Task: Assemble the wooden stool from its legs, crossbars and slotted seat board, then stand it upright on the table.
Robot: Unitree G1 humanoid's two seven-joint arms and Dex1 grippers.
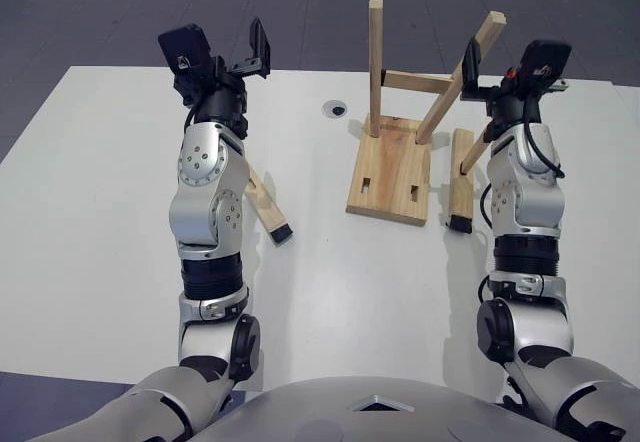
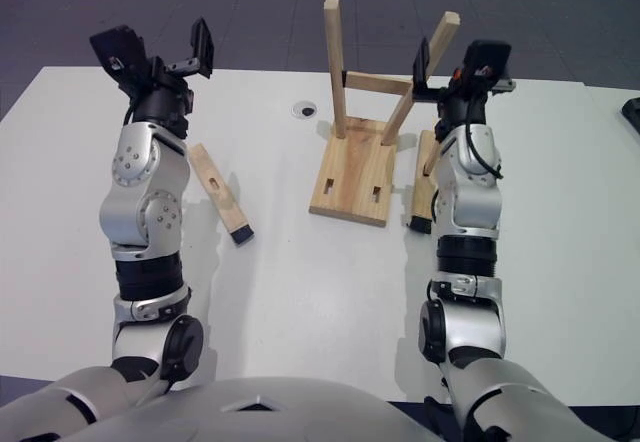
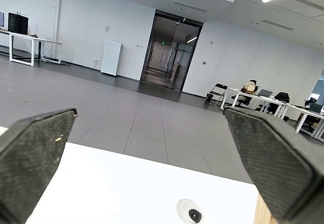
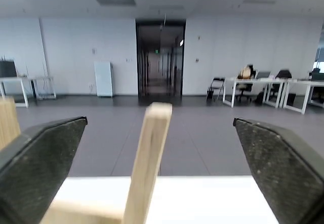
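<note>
Wood, pale and yellow, makes up the stool [image 2: 345, 187], and you can see it half built in the middle of the white counter [image 1: 100, 162]. The slotted seat board [image 1: 385, 167] lies flat. Two legs stand up from its far end. The straight leg [image 1: 375, 52] points right up. The leaning leg [image 1: 450, 87] tips to your right. A crossbar [image 1: 415, 82] joins the two part way up. The two slots [image 1: 366, 184] at the near end of the board have nothing in them.

A loose leg [image 1: 460, 187] lies flat on the counter just beside the board's right edge, dark tip toward you. A second loose leg [image 1: 268, 207] lies well apart from the board, next to your left arm.

Your right end effector [image 1: 508, 62] is up in the air by the top of the leaning leg. Its fingers [image 4: 35, 163] are spread wide. The leg shows between them, but they do not touch it, and they hold nothing. Your left end effector [image 1: 222, 50] is raised over the far left part of the counter. Its fingers [image 3: 30, 153] are spread wide too, with nothing in them.

A small round hole [image 1: 337, 109] sits in the counter between the left end effector and the stool.
</note>
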